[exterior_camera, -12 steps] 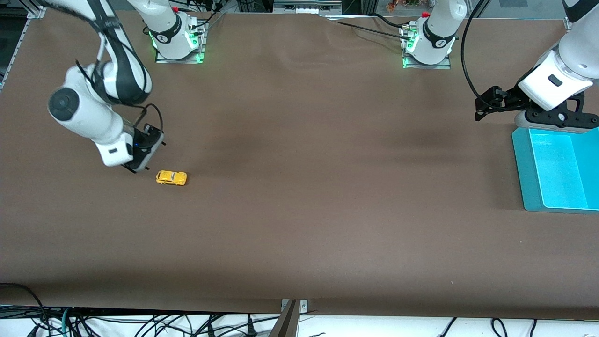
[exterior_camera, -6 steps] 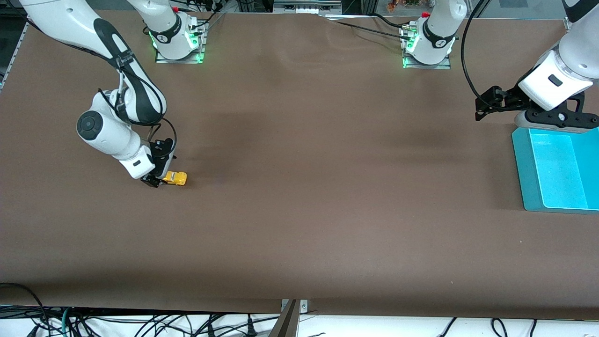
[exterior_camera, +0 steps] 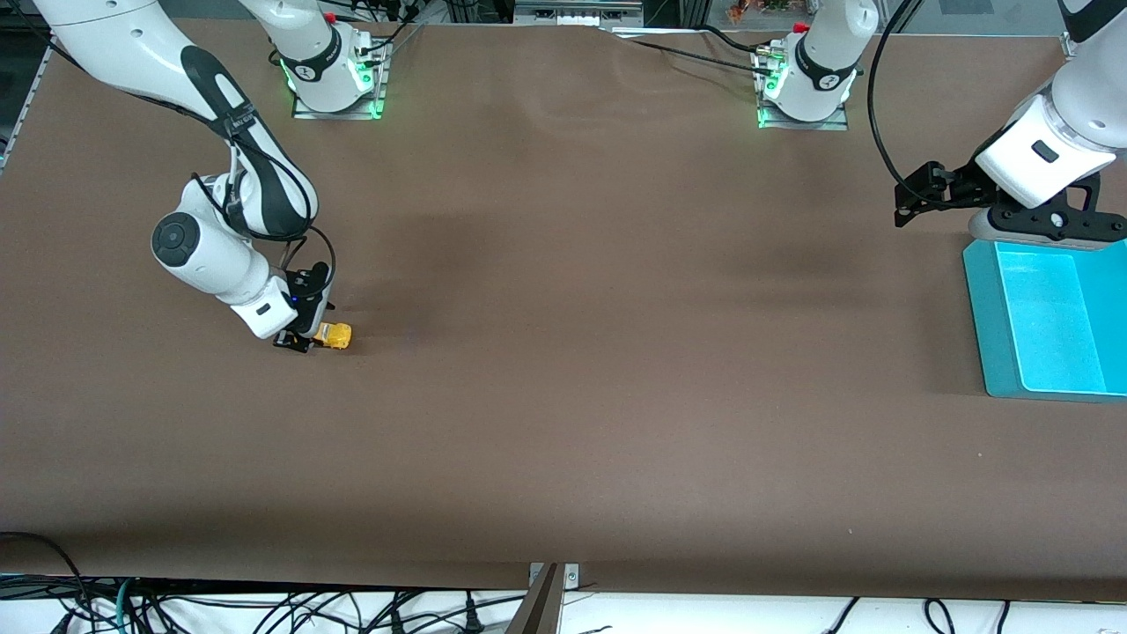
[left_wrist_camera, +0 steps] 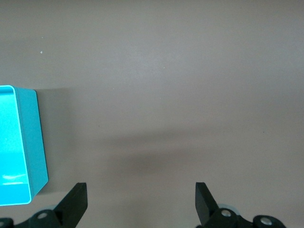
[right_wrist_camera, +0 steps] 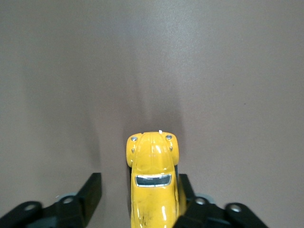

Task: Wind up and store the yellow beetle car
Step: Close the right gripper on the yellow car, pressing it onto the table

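Front view: I'm lowering the right hand (exterior_camera: 304, 339) over the yellow beetle car (exterior_camera: 335, 335) on the surface (exterior_camera: 563, 352), at its 9 o'clock end. The left hand (exterior_camera: 911, 198) is waiting spread by the teal bin (exterior_camera: 986, 335).

Right wrist view: fingers (right_wrist_camera: 90, 192) are straddling the car, one touching, one apart. I'm centring before squeezing.

You see a glossy yellow beetle car (right_wrist_camera: 154, 183) on a matt brown table (exterior_camera: 616, 352); at three o'clock, a smooth turquoise plastic bin (exterior_camera: 986, 335).

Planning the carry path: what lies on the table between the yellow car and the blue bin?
Nothing: the front view shows bare brown table between the yellow beetle car and the blue bin.
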